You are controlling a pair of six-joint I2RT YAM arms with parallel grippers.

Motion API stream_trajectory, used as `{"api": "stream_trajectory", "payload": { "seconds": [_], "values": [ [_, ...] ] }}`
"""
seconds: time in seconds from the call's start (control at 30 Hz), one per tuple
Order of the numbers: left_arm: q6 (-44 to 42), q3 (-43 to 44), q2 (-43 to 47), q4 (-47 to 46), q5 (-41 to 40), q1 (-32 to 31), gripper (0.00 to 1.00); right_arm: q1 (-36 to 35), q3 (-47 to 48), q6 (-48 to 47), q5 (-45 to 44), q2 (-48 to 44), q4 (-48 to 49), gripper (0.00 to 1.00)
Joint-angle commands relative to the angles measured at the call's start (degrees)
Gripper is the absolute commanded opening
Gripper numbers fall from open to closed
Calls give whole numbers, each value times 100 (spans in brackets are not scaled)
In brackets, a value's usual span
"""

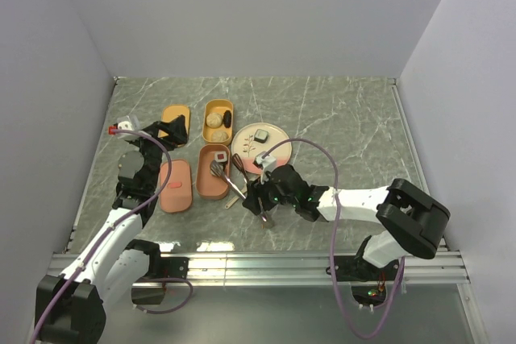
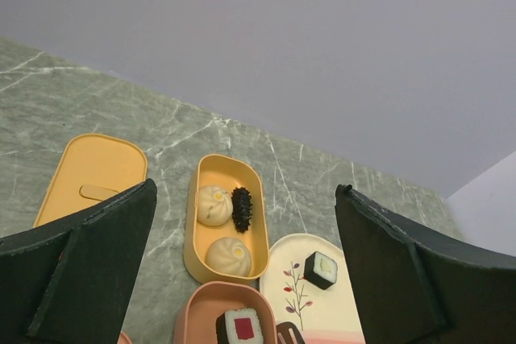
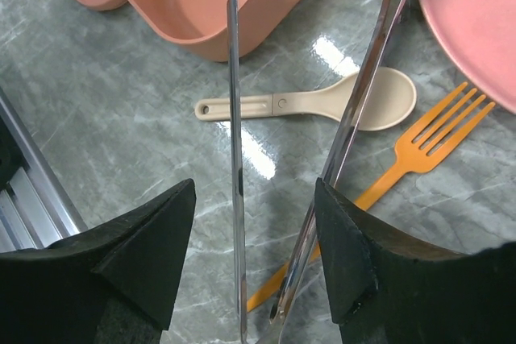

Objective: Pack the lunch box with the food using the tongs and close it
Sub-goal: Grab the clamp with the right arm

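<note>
- Right claw [image 3: 254, 191] carries the tongs [image 3: 235, 118], jaws spread wide. The two tong arms stand sprung apart between the fingers. The right tong arm rests on its finger and the left shows a sliver of gap, so it's a loose clamp.
- Tongs ride above the table, with the spoon [image 3: 306, 105] and fork [image 3: 419, 151] lying below them.
- In the top view the tongs' long axis runs from the claw up and left, and the tips reach into the pink box [image 1: 211, 189].
- Red roll [image 2: 240, 328] sits in that pink box. Two buns [image 2: 214, 205] and the dark piece [image 2: 242, 209] lie in the yellow box [image 2: 192, 231].
- One thing left to pack: the last roll [image 1: 267, 138], alone on the plate [image 1: 246, 138].
- Here's the key relation: that roll lies beyond the claw and right of the tong tips, near the pink box. The tips likely need to swing right across the box wall, then pinch.
- Right arm is plainly the nearer one, and it has the tool.
- Left claw [image 2: 246, 189] hovers wide apart and empty by the orange lid [image 2: 89, 175], well placed, I'd say, for the closing.
</note>
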State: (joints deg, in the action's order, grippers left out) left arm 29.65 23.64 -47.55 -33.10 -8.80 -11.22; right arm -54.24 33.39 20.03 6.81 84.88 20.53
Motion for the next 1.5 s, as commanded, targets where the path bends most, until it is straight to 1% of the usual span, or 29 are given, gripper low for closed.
{"api": "stream_trajectory", "payload": {
  "seconds": [0.0, 0.23, 0.33, 0.7, 0.8, 0.83, 0.9, 1.03, 1.07, 1.23, 1.47],
  "values": [
    [32, 0, -26, -223, 124, 24, 99, 10, -16, -157, -171, -261, 197, 68],
    [41, -8, 0, -205, 106, 24, 99, 71, 10, -184, -171, 28, 205, 70],
    [41, -8, 9, -205, 98, 33, 99, 89, 36, -201, -162, 125, 214, 74],
    [50, -17, 9, -223, 98, 33, 99, 115, 256, -228, 40, 670, 240, 74],
    [50, -17, 0, -223, 98, 33, 100, 133, 256, -254, 57, 635, 241, 70],
    [41, -17, 0, -232, 106, 33, 99, 124, 247, -263, 66, 600, 223, 67],
    [41, -17, -9, -241, 106, 24, 99, 124, 230, -272, 49, 469, 162, 63],
    [50, -8, -17, -241, 115, 33, 99, 124, 186, -298, 22, 178, 13, 45],
    [50, -8, -9, -241, 115, 33, 99, 124, 177, -316, 48, 117, -14, 43],
    [50, -17, 9, -241, 106, 33, 99, 115, 159, -360, 40, -401, -216, 39],
    [50, -8, 9, -223, 106, 41, 100, 115, 107, -377, -153, -1043, -427, 40]
  ]
}}
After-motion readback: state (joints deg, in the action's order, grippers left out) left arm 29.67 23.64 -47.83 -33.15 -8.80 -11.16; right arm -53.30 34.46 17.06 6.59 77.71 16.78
